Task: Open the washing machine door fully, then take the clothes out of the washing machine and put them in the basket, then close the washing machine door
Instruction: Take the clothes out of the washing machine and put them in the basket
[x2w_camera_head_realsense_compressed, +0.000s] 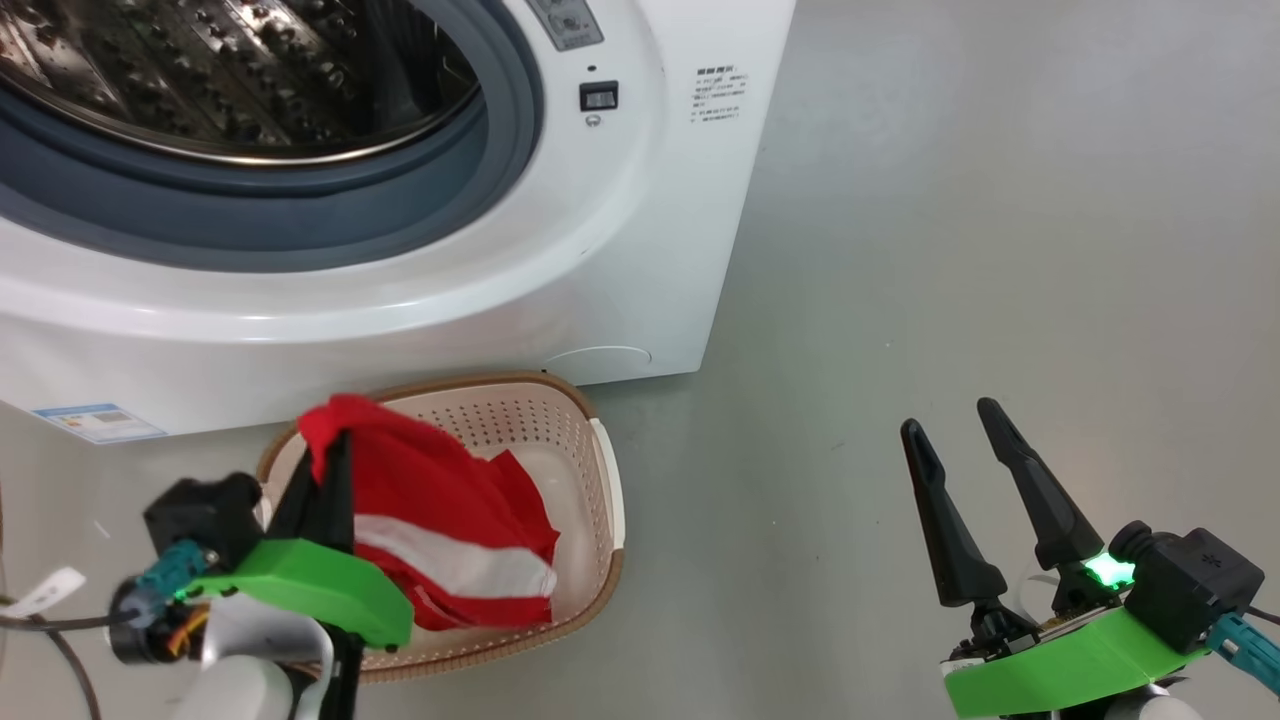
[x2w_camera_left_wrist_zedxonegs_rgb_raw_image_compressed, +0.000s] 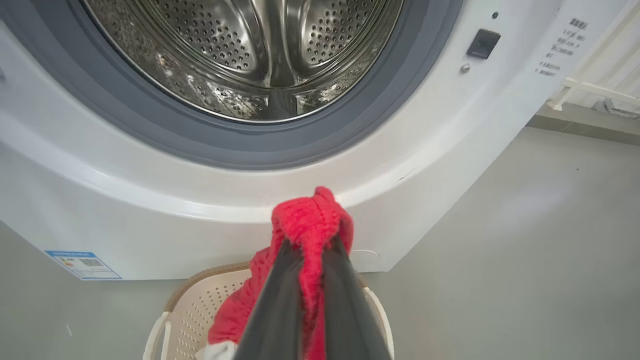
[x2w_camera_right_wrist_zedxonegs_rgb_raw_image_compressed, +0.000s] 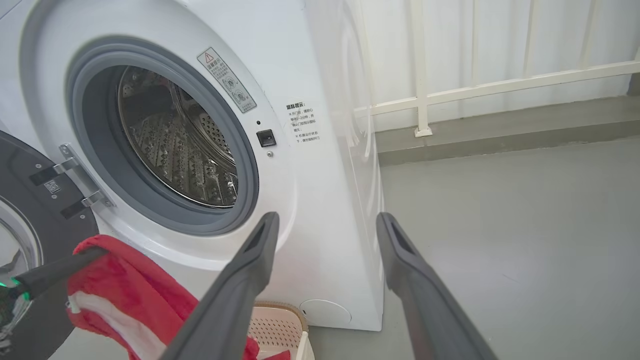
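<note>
The left gripper (x2w_camera_left_wrist_zedxonegs_rgb_raw_image_compressed: 307, 247) is clamping its two dark fingers tight on a bunched fold of the clothes (x2w_camera_head_realsense_compressed: 450, 520), the red fabric bulging over the fingertips and the rest, red with a white band, hanging down into the basket (x2w_camera_head_realsense_compressed: 603, 470). The basket is sitting on the grey floor (x2w_camera_head_realsense_compressed: 950, 250) just in front of the washing machine (x2w_camera_head_realsense_compressed: 400, 300), below its round opening. Inside the grey gasket (x2w_camera_left_wrist_zedxonegs_rgb_raw_image_compressed: 350, 135) the drum (x2w_camera_left_wrist_zedxonegs_rgb_raw_image_compressed: 225, 40) is showing its perforated steel. The washing machine door (x2w_camera_right_wrist_zedxonegs_rgb_raw_image_compressed: 50, 225) is standing swung open on its hinges, at the left edge of the right wrist view. The right gripper (x2w_camera_head_realsense_compressed: 950, 417) is hovering over the floor well apart to the right of the basket, its fingers spread wide and gripping nothing
</note>
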